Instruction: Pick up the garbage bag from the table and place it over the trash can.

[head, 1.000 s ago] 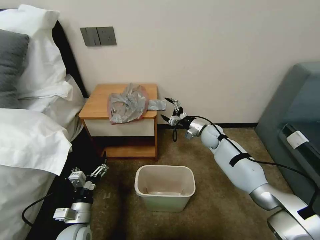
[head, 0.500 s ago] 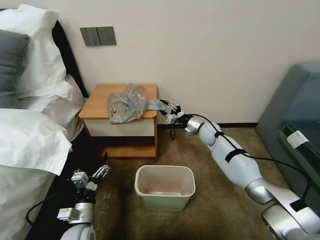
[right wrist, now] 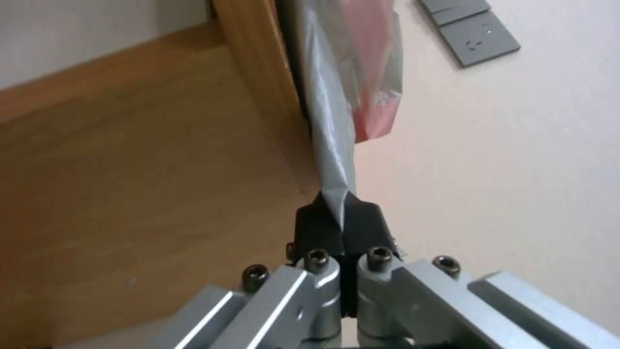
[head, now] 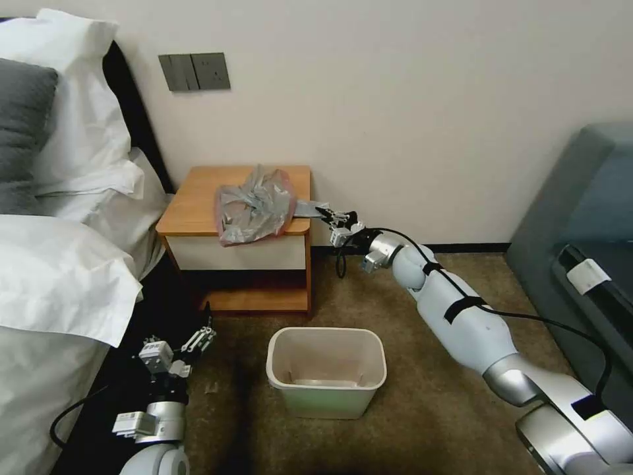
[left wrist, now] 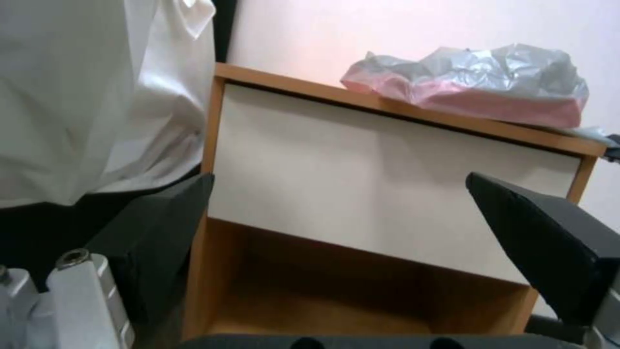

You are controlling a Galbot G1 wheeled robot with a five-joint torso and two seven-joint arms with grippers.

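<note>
Hanging low beside the bed, the left gripper (head: 177, 351) is spread wide, holding nothing. The garbage bag (head: 254, 204) lies crumpled on the desk (head: 191, 198), behind the trash can (head: 326, 371). The right gripper (head: 331, 216), pressed together, pinches the bag's overhanging grey flap.

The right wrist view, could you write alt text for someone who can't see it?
The right gripper is shut on a stretched corner of the grey and pink garbage bag, which trails off the edge of the wooden table. Behind is a pale wall with a grey switch plate.
</note>
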